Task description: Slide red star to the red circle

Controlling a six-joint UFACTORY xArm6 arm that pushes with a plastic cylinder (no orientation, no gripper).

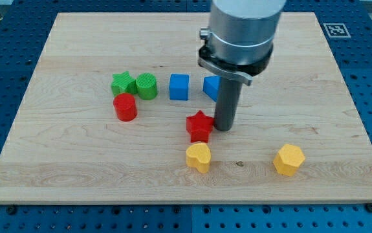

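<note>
Nearest the view's bottom, below my tip, sit two yellow blocks: a yellow heart-like block just down-left of it and a yellow hexagon down-right, well apart. The tool is a plain rod with nothing to clench or release; it grips nothing and can only push. The red star lies immediately left of my tip, touching or nearly so. It looks like a small, light, rigid plastic piece that should slide readily on the wooden desk; its points may make it twist, so I judge a push through the middle of its right side is best. The red circle, a short cylinder, stands farther left and slightly up. Beyond it are the green star and green cylinder; a blue cube and a partly hidden blue block lie up-left of my tip. The arm hangs upright over the desk.
</note>
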